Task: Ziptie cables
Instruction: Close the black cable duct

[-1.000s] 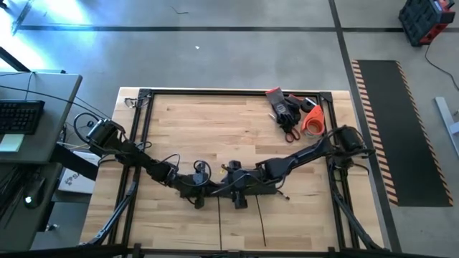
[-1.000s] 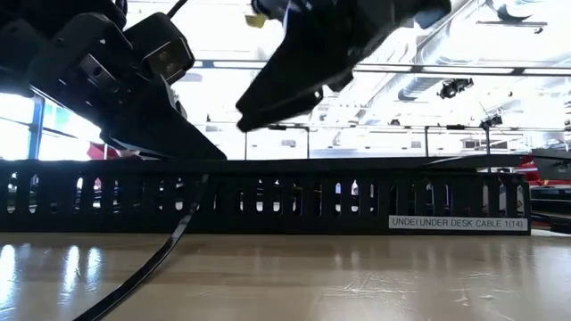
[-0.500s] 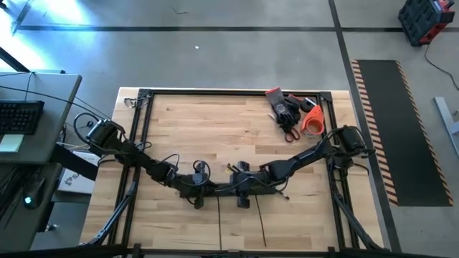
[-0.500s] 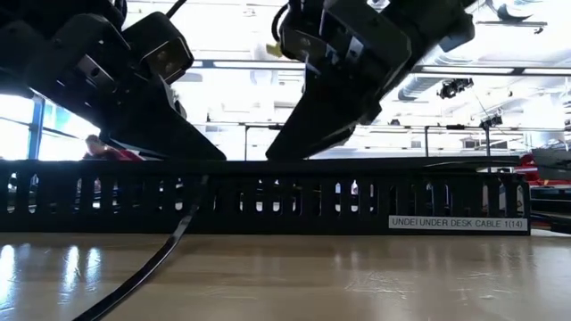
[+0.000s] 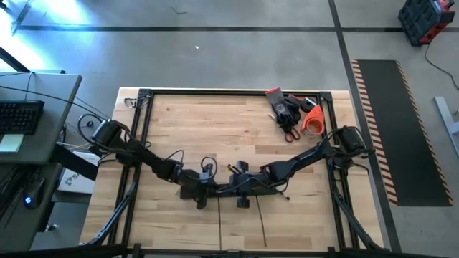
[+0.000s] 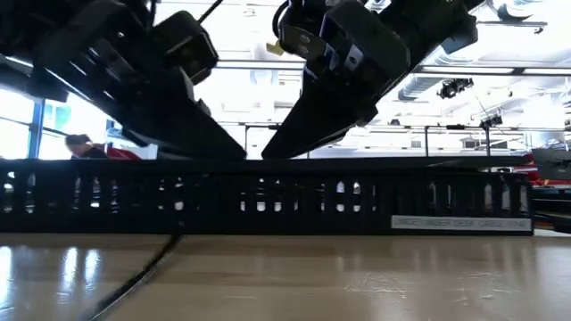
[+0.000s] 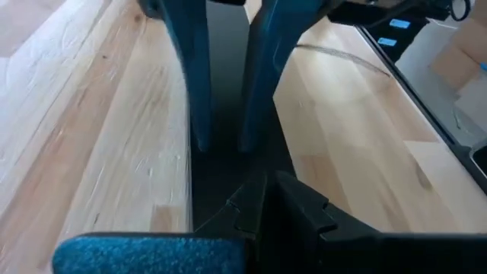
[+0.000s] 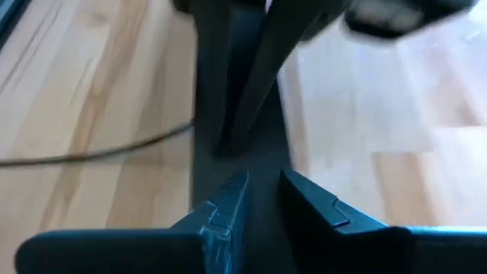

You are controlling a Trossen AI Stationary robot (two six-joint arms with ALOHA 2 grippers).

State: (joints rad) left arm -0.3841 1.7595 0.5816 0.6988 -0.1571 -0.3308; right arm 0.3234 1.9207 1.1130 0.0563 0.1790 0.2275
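A long black slotted rail [image 6: 375,196] lies across the table's middle [image 5: 229,193]. Both grippers meet over it. My left gripper [image 5: 214,189], shut, comes in from the left, its tip at the rail's top edge [image 6: 239,153] [image 7: 268,183]. My right gripper [image 5: 232,189] comes in from the right and its tip stands beside the left one [image 6: 270,153] [image 8: 262,183]. A thin black strip [image 5: 219,218] runs from the rail toward the near edge [image 6: 134,276]; a second strip [image 5: 262,228] lies to its right. The cables are in view. My left gripper slants down from the table's left, its shut tip at the rail's top edge [image 6: 250,160]. The gripper's own body hides the place, so I cannot tell whether it touches the rail or has anything between its fingers.
Dark gloves, scissors and an orange tape roll [image 5: 295,115] lie at the far right corner. A black frame [image 5: 143,136] borders the table. Bare wood [image 5: 215,129] stretches beyond the rail. A person [image 6: 78,143] shows in the room behind.
My right gripper has come down from above the rail onto its top edge, turning steeper and shifting a little toward the table's right. My left gripper has slid along the rail toward the right, closer to the right one. The rail and the strip in front look blurred.
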